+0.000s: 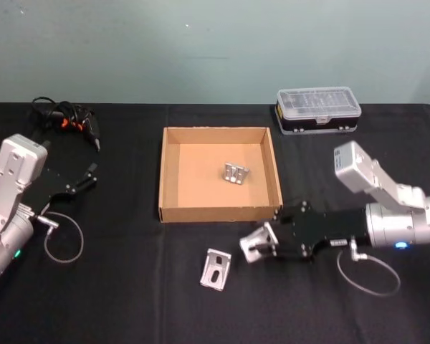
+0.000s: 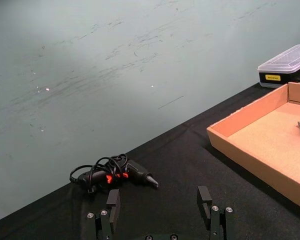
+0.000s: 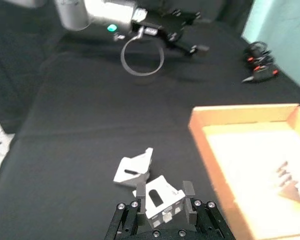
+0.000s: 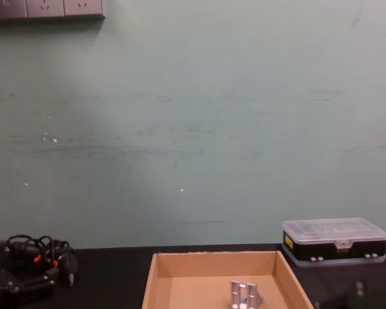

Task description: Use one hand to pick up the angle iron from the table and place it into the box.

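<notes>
Beside the box point(image 1: 218, 213), right end effector point(image 3: 163, 192) clamps an angle iron point(image 1: 252, 249) that half-covers its fingers point(image 3: 188, 190); left end effector point(image 2: 159, 192) parked wide.

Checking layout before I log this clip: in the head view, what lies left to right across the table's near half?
Left gripper, open → loose bracket → right gripper, jaws shut on a second bracket.

Found clear-lidded plastic case point(image 1: 318, 110) with black base, far right. Found tangled black cables point(image 1: 66, 118) with orange bits, far left. Noted wall sockets point(image 4: 45, 8) high up.
</notes>
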`<state>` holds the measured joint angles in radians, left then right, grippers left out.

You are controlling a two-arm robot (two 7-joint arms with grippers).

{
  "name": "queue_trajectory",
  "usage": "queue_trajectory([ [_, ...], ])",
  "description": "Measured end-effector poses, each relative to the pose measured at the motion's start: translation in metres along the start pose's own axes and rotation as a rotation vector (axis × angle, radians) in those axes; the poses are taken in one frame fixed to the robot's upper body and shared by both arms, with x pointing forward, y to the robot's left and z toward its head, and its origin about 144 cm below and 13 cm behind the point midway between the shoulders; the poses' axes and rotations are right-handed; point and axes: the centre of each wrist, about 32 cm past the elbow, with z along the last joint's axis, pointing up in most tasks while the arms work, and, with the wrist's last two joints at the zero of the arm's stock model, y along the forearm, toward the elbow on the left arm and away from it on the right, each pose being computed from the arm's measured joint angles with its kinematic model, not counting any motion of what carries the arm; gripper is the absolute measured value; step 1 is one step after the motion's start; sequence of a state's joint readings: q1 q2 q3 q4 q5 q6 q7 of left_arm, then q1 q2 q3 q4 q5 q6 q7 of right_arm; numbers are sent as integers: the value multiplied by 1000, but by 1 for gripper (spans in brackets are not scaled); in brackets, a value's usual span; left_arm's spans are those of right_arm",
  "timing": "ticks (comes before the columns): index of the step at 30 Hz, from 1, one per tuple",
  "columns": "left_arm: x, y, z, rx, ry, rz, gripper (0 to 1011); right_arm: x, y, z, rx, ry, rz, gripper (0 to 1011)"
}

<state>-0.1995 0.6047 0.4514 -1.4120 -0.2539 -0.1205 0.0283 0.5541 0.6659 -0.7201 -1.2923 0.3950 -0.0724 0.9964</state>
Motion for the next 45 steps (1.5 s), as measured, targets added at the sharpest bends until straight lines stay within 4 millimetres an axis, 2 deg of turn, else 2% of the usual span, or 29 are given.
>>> queue_trajectory([
  [8,0,0,0,0,0,0,1011,17,10,21,27,41,-86,440],
  [14,0,0,0,0,0,0,1011,35,28,34,41,83,-142,440],
  [17,0,0,0,0,0,0,1011,46,43,39,35,112,-177,440],
  [31,0,0,0,0,0,0,1011,74,89,39,-26,174,-252,440],
  [45,0,0,0,0,0,0,1011,78,104,33,-40,185,-264,440],
])
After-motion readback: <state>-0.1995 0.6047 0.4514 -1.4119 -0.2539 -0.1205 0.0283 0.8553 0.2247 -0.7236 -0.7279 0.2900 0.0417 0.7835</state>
